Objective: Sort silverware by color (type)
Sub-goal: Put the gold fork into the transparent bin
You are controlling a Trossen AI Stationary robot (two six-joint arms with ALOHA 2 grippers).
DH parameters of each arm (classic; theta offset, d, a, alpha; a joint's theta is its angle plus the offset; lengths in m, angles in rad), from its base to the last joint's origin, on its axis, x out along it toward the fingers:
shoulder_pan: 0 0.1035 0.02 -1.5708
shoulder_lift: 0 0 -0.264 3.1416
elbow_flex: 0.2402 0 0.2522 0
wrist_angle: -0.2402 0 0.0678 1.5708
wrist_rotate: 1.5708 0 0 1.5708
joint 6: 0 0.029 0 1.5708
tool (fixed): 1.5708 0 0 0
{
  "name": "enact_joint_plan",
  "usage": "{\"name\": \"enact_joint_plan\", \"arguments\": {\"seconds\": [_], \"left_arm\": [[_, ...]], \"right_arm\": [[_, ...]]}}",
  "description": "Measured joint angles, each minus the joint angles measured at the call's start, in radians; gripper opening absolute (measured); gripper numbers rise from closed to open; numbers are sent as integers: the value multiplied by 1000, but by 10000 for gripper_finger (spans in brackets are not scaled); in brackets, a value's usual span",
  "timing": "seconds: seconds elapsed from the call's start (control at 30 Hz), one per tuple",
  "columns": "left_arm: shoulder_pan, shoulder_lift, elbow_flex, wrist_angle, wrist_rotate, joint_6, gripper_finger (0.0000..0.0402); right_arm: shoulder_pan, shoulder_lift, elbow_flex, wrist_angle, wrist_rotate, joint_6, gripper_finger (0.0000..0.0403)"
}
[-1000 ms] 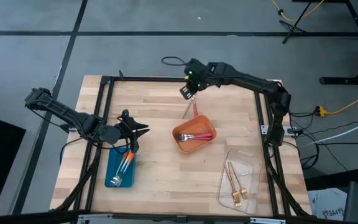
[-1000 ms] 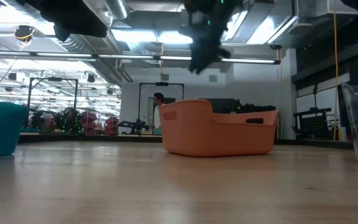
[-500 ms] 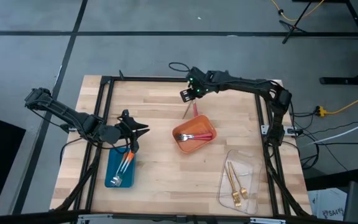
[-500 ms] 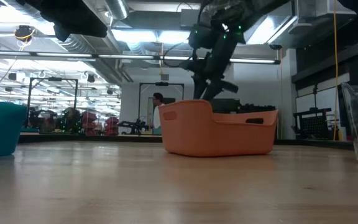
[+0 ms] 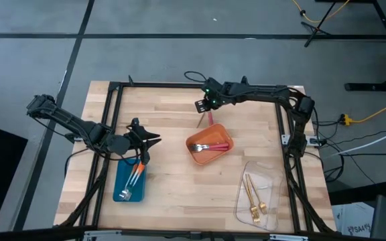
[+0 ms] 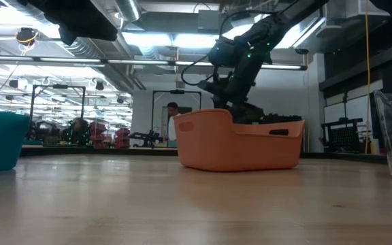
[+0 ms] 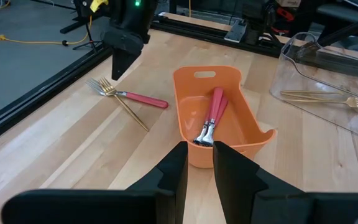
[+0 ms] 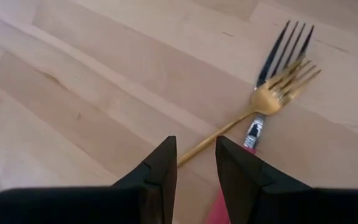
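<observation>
The right pincer (image 5: pixel 201 105) hangs low over the upper middle of the wooden surface (image 5: pixel 173 194), its fingers a little apart and holding nothing, poised above the two forks not yet sorted: a gold fork (image 8: pixel 263 102) and a pink-handled fork (image 7: pixel 129 94), which lie crossed and touching just above the orange tray (image 5: pixel 194 155) in the high view. In the right wrist view the gold fork's long axis runs on a diagonal, tines toward the upper right of the frame, and it overlies the pink-handled fork, whose dark tines fan out just beyond it. The pincer appears lined up over the gold handle, probably because that fork is on top and must go first. Two pink-handled forks (image 7: pixel 210 118) already lie lengthwise in the orange tray at centre frame; orange-handled forks (image 5: pixel 135 175) lie along the blue tray (image 5: pixel 120 182) at lower left; gold forks (image 5: pixel 253 195) lie in the clear tray (image 5: pixel 273 175) at lower right. The left pincer (image 5: pixel 143 148) waits over the top end of the blue tray, fingers slightly apart and empty.
</observation>
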Motion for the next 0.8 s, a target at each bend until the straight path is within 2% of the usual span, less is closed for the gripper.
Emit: {"name": "enact_joint_plan", "arguments": {"seconds": [0.2, 0.4, 0.8], "left_arm": [[0, 0, 0, 0, -6, 0, 70], [0, 0, 0, 0, -10, 0, 70], [0, 0, 0, 0, -10, 0, 70]], "right_arm": [[1, 21, -2, 8, 40, 30, 99], [1, 83, -2, 12, -5, 32, 99], [0, 151, -3, 22, 0, 32, 99]]}}
